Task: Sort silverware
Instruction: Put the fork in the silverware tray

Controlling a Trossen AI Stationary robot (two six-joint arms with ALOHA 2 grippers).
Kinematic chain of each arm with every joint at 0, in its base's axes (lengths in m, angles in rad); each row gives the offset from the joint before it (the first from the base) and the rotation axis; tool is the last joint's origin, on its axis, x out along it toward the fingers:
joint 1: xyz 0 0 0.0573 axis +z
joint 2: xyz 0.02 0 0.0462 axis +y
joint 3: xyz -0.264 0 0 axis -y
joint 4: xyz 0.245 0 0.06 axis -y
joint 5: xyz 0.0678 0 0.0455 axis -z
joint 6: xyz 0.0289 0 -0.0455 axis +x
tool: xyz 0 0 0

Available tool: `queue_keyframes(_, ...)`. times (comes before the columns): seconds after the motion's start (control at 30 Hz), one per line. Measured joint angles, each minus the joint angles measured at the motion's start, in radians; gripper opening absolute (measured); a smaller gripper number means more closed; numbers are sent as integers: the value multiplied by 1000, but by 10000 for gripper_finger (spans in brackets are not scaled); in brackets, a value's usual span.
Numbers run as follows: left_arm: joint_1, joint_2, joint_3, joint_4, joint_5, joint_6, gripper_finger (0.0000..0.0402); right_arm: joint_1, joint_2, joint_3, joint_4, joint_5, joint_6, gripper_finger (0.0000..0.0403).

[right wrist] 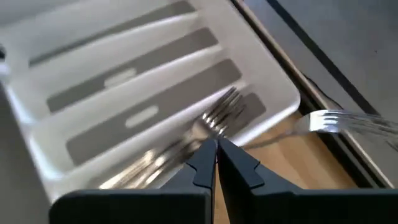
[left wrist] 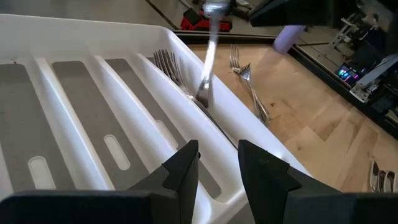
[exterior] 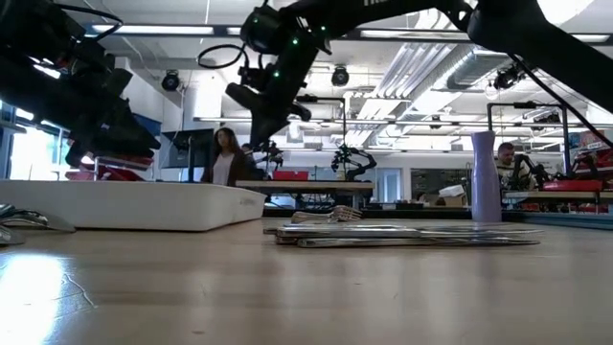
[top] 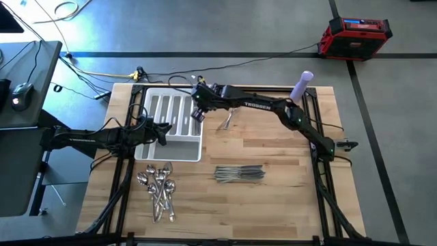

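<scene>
Right hand (right wrist: 216, 155) is pinched shut on a fork (left wrist: 208, 56), dangling it tines-up over the tray's (left wrist: 93, 37) outermost slot, other forks (right wrist: 221, 112) right below. Next: let go gently. Left hand (left wrist: 217, 165) waits half-open, empty, beside the tray.

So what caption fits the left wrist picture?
Fork held upright over the white tray's fork slot, left fingers waiting nearby.

Robotics lab / workshop. Low view: open hall w/ exposed ceiling ducts (exterior: 450, 72), strip lights, long benches (exterior: 306, 185) w/ more robot arms (exterior: 352, 161), ppl in the background (exterior: 226, 156). High view: wood counter (top: 273, 157) on grey concrete floor w/ taped lines, loose cables (top: 102, 72), red equipment case (top: 356, 35), desk w/ mouse (top: 22, 89).
</scene>
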Motion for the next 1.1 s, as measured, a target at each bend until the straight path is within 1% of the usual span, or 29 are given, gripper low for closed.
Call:
queue_keyframes(0.1,0,0,0,0,0,0,97,-10,0,0,38,-31,21,0)
queue_keyframes(0.23,0,0,0,0,0,0,97,-9,7,1,72,-85,11,0)
queue_keyframes(0.43,0,0,0,-1,0,0,97,-14,21,1,45,-79,-57,0)
queue_keyframes(0.53,0,0,0,-1,0,-8,97,-57,21,1,15,-40,-50,0)
queue_keyframes(0.6,0,0,0,0,1,-9,97,-106,21,1,5,-49,-18,0)
queue_keyframes(0.7,0,0,0,0,1,-16,97,-173,38,1,11,-118,18,0)
queue_keyframes(0.83,0,0,0,3,-1,-16,97,-211,89,1,20,-331,68,0)
queue_keyframes(0.87,0,0,0,3,-2,-17,97,-208,100,1,24,-355,68,0)
queue_keyframes(0.9,0,0,0,3,-5,-17,97,-200,107,0,34,-350,63,0)
queue_keyframes(1.03,0,0,0,3,-5,-12,97,-160,117,1,97,-230,27,0)
queue_keyframes(1.1,0,0,0,2,-6,-8,97,-148,125,1,138,-212,23,0)
